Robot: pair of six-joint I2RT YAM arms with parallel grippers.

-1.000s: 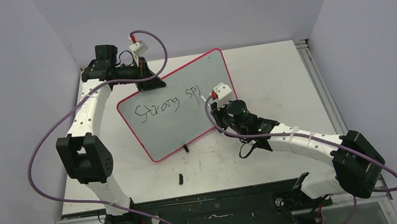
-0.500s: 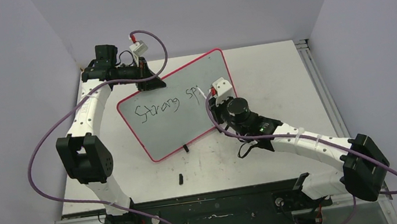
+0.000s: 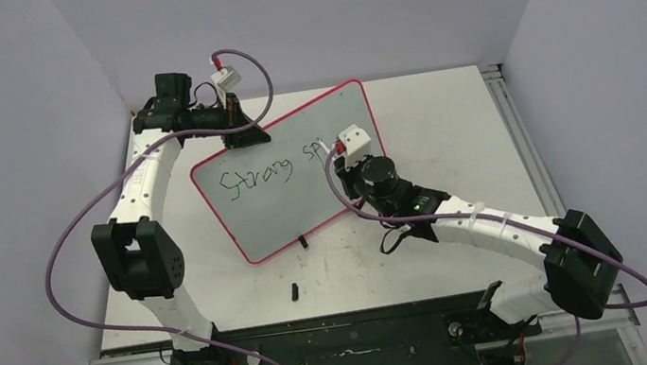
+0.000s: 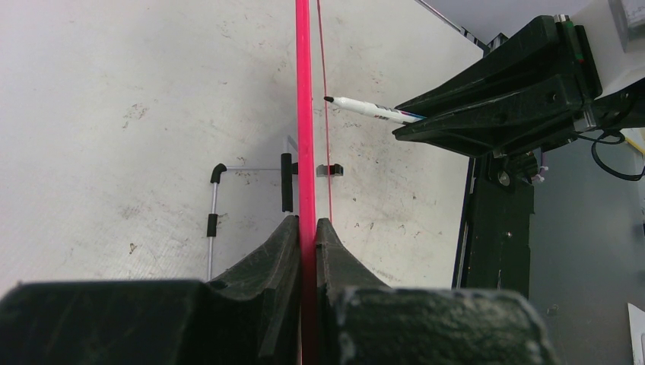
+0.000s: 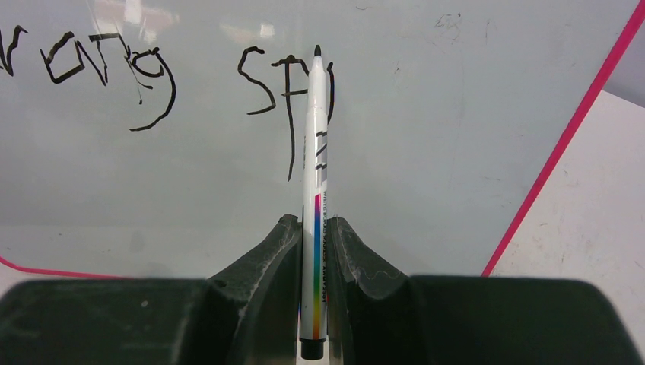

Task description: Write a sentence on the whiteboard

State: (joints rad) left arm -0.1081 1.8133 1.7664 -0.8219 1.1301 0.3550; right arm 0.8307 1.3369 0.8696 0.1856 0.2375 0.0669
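Note:
The whiteboard [image 3: 291, 182], pale with a pink-red rim, stands tilted mid-table. Black script on it, the sentence [image 3: 266, 173], reads "Strong spi"; in the right wrist view the sentence [image 5: 152, 76] shows "ong sp" and a short stroke. My left gripper [image 3: 247, 128] is shut on the board's top-left rim; in the left wrist view its jaws [image 4: 306, 228] pinch the pink rim [image 4: 304, 114]. My right gripper [image 3: 342, 154] is shut on a white marker [image 5: 316, 190], whose black tip [image 5: 316, 50] is at the board just right of the "p". The marker also shows in the left wrist view [image 4: 369, 110].
A small black marker cap [image 3: 295, 291] lies on the white table [image 3: 446, 127] near the front. A small black foot [image 3: 304, 241] sticks out at the board's lower rim. Grey walls enclose the table on three sides.
My right gripper has moved slightly up and left along the board, and the short stroke after the "p" was already there. The left arm and board have stayed put.

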